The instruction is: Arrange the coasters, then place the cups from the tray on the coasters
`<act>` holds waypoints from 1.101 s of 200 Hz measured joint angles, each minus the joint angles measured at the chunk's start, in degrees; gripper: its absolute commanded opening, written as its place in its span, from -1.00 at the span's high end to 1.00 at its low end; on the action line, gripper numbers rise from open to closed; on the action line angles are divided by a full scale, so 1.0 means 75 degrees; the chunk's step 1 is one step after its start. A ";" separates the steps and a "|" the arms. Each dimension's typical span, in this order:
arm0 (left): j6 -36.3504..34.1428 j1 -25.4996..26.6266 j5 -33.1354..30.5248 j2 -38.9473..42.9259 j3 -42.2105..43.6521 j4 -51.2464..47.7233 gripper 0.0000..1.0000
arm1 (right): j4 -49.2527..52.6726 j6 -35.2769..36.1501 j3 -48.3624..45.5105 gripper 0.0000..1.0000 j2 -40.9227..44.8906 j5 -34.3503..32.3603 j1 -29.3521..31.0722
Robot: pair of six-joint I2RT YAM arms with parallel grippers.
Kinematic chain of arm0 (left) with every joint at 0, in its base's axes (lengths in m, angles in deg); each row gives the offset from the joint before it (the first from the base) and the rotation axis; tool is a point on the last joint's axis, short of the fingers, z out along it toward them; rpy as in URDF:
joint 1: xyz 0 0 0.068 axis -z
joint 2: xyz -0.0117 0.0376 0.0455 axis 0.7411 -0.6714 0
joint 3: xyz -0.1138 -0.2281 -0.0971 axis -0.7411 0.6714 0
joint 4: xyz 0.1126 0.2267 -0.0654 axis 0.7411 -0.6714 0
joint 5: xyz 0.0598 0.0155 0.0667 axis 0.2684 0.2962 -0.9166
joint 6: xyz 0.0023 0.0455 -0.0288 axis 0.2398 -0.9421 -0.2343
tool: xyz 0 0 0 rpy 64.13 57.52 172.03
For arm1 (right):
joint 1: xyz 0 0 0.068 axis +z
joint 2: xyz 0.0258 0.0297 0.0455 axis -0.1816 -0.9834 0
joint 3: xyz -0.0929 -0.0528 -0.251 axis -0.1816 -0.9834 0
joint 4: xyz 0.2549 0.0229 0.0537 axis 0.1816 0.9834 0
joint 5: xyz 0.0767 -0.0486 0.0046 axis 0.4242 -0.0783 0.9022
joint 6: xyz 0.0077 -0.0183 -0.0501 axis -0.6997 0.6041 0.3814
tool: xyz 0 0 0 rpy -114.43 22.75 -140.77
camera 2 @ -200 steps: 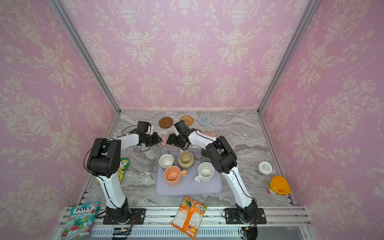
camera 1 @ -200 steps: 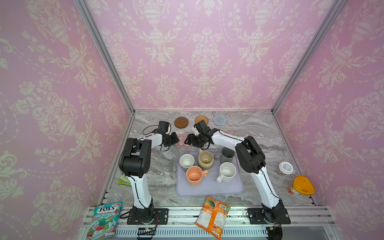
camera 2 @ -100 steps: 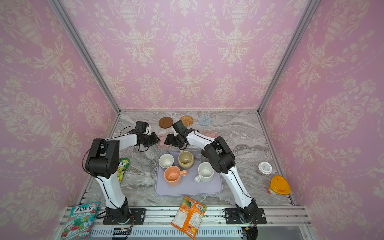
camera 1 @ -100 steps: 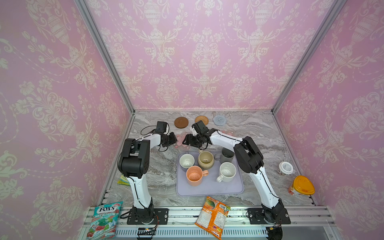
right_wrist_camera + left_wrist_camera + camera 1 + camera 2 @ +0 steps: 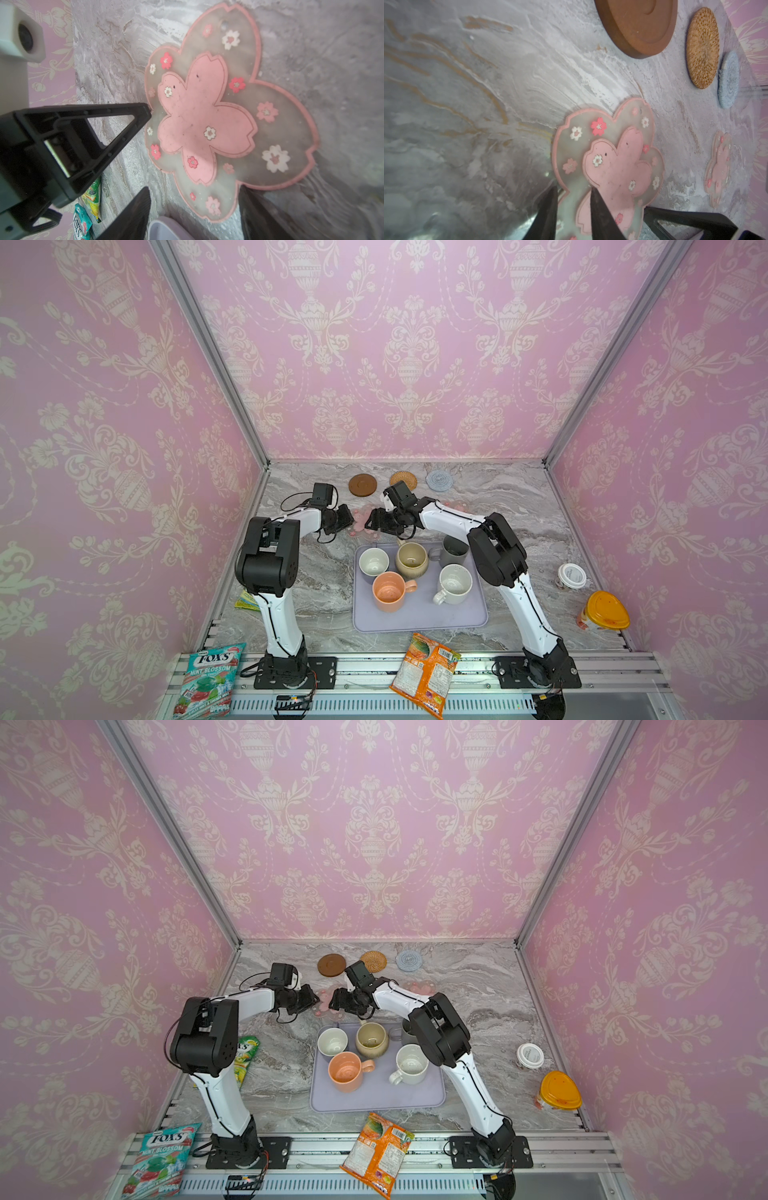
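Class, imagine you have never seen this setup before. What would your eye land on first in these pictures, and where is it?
First come the two arms meeting mid-table: the left gripper and right gripper face each other across a pink-flower coaster lying just behind the tray. Next is that lavender tray near the front, holding five mugs. Loud pink damask wallpaper surrounds it all.

Paper cup (image 5: pixel 572 576) nr orange-lid tub (image 5: pixel 607 610); Fox's bag (image 5: pixel 208 680) & orange pkt (image 5: pixel 426 676).
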 measured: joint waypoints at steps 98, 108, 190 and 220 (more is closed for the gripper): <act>0.0857 0.0268 0.0134 -0.0082 0.0128 0.0618 0.42 | -0.0408 0.0003 -0.0685 -0.37 0.0350 0.0044 -0.0291; 0.0938 0.0338 0.0163 -0.0108 0.0128 0.0694 0.42 | -0.0405 0.0003 -0.0731 -0.37 0.0388 0.0038 -0.0370; 0.1244 0.0600 0.0353 -0.0178 0.0093 0.0804 0.42 | -0.0478 0.0172 -0.0901 -0.36 0.0490 -0.0041 -0.0737; 0.1241 0.0656 0.0358 -0.0189 -0.0012 0.0586 0.41 | -0.0565 0.0187 -0.1113 -0.37 0.0621 -0.0067 -0.0737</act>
